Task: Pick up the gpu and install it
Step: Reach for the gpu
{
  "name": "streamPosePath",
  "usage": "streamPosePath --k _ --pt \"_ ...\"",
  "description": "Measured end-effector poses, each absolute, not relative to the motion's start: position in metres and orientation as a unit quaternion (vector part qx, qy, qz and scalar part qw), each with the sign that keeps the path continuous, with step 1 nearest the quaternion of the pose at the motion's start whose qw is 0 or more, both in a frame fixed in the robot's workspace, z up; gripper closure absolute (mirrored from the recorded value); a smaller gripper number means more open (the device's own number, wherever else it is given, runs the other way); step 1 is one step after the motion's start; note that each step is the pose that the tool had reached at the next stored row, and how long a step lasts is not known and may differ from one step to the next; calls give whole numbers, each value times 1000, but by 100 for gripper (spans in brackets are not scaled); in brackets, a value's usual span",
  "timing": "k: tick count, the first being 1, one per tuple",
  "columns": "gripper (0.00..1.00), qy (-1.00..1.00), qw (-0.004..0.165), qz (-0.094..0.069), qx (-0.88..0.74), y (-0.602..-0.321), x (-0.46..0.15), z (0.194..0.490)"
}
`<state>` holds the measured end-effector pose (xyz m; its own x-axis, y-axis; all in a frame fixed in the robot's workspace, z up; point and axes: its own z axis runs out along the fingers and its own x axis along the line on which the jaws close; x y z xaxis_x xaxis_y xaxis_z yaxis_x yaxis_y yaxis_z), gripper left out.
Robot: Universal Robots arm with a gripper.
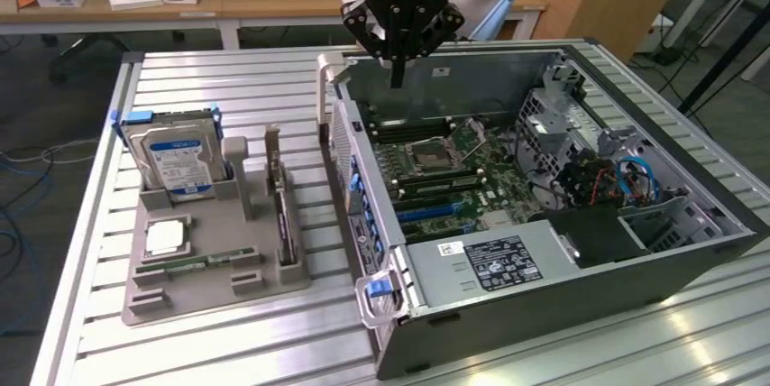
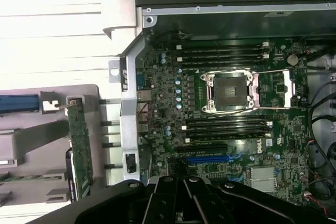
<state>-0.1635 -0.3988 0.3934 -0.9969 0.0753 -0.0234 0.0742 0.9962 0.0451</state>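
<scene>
The gripper (image 1: 395, 72) hangs at the upper middle of the exterior view, over the open case (image 1: 578, 305), fingers pinched together and empty. The gpu (image 1: 287, 224) stands on edge in the grey holder (image 1: 198, 300) at lower left, beside the hard drive (image 1: 178, 165), well apart from the gripper.

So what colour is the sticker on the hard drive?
Blue and white, on the silver hard drive. The exterior view shows it best.
</scene>
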Motion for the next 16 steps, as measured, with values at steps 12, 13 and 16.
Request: streamPosePath --k 12,13,16 --pt "89 999 13 22 37 -399 -183 393" --pt "89 999 13 22 37 -399 -184 393" --pt "89 999 12 22 37 -399 -191 393"
